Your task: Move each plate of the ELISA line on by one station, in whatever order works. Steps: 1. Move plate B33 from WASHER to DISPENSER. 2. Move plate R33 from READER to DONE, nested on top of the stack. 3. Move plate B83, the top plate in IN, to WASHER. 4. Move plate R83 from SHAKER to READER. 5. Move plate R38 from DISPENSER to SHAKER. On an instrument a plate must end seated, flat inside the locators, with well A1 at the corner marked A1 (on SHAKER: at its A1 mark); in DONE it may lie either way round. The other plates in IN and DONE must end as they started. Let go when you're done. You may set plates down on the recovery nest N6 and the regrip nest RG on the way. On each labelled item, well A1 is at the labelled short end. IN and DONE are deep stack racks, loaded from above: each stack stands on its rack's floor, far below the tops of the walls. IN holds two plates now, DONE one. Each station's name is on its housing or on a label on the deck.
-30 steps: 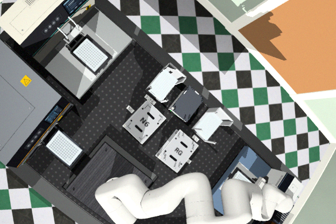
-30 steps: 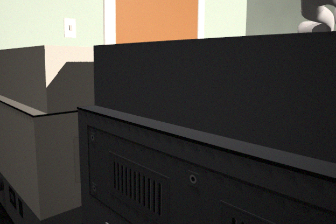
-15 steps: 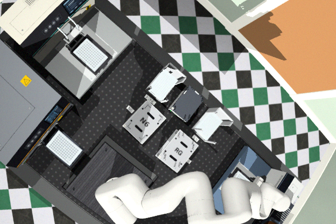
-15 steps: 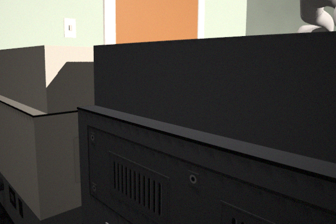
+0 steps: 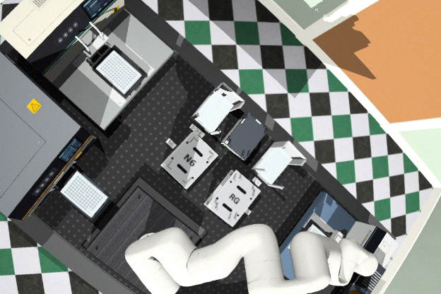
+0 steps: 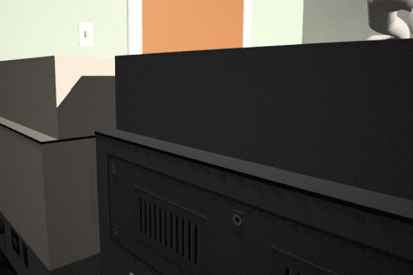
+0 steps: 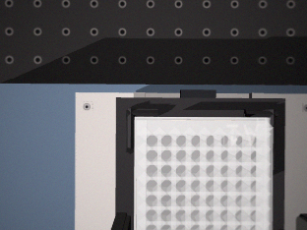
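In the wrist view a white well plate (image 7: pixel 202 172) sits flat in a black nest (image 7: pixel 123 147) on a blue instrument housing (image 7: pixel 34 157). My gripper (image 7: pixel 212 223) is open and hangs right above this plate, one fingertip at each lower side of the picture, with nothing between the fingers. In the top view the arm (image 5: pixel 256 255) bends over the blue instrument (image 5: pixel 327 208) at the lower right. It hides the gripper there, and only a sliver of the plate (image 5: pixel 313 229) shows. I cannot read the plate's label or the station's name.
Nests N6 (image 5: pixel 189 164) and RG (image 5: pixel 233 198) lie mid-deck. Two white stack racks (image 5: pixel 217 107) (image 5: pixel 278 162) flank a dark block (image 5: pixel 245 136). White plates sit on the cream instrument (image 5: pixel 118 71) and by the grey instrument (image 5: pixel 84 198). In the exterior view a dark housing (image 6: pixel 253 115) blocks the view.
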Controlling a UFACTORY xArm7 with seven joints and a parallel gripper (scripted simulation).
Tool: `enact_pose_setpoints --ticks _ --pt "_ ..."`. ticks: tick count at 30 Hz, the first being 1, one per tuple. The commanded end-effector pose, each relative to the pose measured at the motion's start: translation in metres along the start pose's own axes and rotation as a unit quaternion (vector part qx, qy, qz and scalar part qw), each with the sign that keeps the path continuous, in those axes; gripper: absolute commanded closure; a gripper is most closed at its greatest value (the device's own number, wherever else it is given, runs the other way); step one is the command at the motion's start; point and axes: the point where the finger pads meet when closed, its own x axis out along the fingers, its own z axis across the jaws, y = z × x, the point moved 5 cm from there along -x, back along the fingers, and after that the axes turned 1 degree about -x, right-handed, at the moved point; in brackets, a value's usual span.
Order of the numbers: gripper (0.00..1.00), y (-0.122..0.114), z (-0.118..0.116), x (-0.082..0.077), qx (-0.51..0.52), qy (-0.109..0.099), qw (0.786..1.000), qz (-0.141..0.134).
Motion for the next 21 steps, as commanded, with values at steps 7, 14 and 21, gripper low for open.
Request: enact_pose_setpoints --ticks 7,14,21 --pt "0.0 -0.0015 0.0006 -0.003 0.0 -0.002 1.0 -0.003" --pt "0.0 -0.0015 0.0007 -0.0031 0.0 -0.002 1.0 -0.003" --pt "0.0 -0.0015 0.0006 0.0049 0.0 -0.002 1.0 -0.003"
